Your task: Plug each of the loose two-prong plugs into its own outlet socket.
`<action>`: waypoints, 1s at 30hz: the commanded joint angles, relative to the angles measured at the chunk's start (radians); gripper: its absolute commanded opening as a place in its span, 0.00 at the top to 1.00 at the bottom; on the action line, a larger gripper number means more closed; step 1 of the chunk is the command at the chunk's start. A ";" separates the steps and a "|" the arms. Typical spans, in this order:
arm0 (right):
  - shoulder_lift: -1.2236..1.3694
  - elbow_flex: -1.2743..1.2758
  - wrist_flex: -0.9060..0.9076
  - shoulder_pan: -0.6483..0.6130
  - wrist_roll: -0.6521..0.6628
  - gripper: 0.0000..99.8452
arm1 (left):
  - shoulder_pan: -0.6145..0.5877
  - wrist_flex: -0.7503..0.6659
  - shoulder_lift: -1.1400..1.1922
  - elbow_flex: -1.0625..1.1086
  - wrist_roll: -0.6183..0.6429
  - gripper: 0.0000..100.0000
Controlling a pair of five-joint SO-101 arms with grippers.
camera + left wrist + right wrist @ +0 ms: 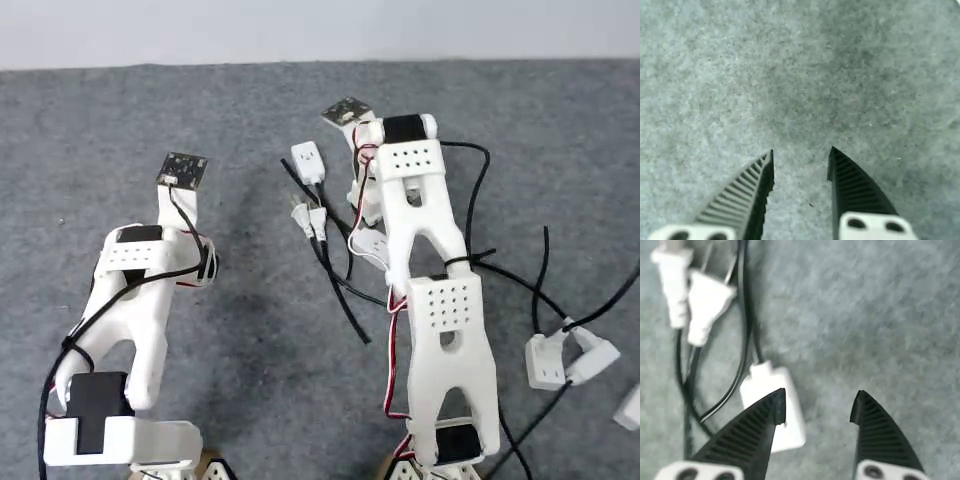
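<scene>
Two white two-prong plugs (309,219) lie side by side on the grey carpet, prongs pointing away from the arms' bases; they appear again as plugs (690,295) in the right wrist view. A white outlet socket (308,160) on a black cord rests just beyond them. Another white socket (769,382) lies under one finger of my right gripper (821,391), which hangs open just above it, holding nothing. That socket (371,243) is half hidden by the right arm. My left gripper (801,150) is open over bare carpet, far left of the plugs.
Black cords (340,285) tangle between the plugs and the right arm. At the right lie another socket (545,361) with a white plug (592,356) beside it, and a white piece (630,407) at the edge. Open carpet (260,340) lies between the arms.
</scene>
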 commanded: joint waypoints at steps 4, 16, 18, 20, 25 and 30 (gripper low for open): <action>-0.101 0.107 -0.012 -0.025 0.018 0.79 | -0.003 0.005 -0.002 -0.042 -0.006 0.83; -0.137 0.133 0.042 -0.054 0.017 0.79 | -0.003 0.005 -0.002 -0.042 -0.009 0.83; -0.168 0.173 0.039 -0.054 0.009 0.79 | -0.003 0.005 -0.002 -0.042 -0.011 0.83; -0.208 0.227 0.031 -0.054 0.008 0.79 | -0.003 0.003 -0.002 -0.042 -0.011 0.83; -0.320 0.440 -0.131 -0.041 0.015 0.79 | -0.003 0.003 -0.002 -0.042 -0.011 0.83; -0.367 0.649 -0.309 -0.042 0.072 0.79 | -0.003 0.003 -0.002 -0.042 -0.011 0.83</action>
